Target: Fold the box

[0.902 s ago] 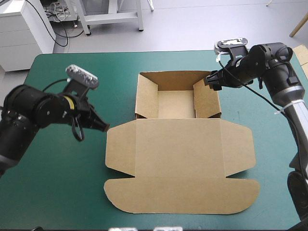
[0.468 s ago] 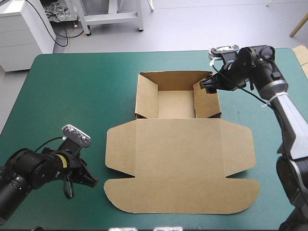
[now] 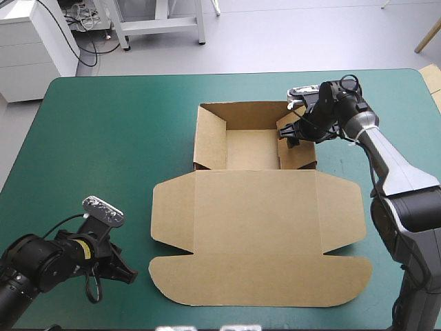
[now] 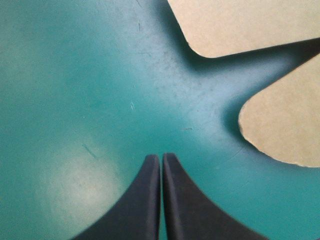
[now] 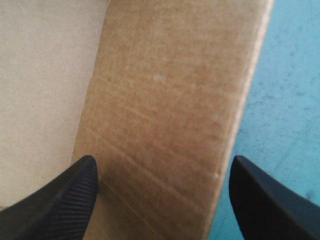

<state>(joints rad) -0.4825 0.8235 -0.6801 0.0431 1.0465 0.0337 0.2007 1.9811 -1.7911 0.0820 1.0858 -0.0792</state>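
The brown box point(image 3: 255, 207) lies mid-table as an open tray with raised walls at the far side and its lid flat toward the near edge. My right gripper point(image 3: 291, 134) stands open over the tray's right wall point(image 5: 170, 115), one finger point(image 5: 60, 200) on the inner side, the other finger point(image 5: 270, 200) on the outer side. My left gripper point(image 3: 129, 273) rests low at the near left, shut with nothing in it, its tips point(image 4: 161, 162) a short way from the lid's rounded left flaps point(image 4: 285, 125).
The teal-green cover point(image 3: 110, 138) stretches bare to the left of the box and along the far side. The table's near edge runs close behind my left arm.
My left arm swung from beside the tray's left wall down to the near left corner. My right gripper moved left and down onto the tray's right wall.
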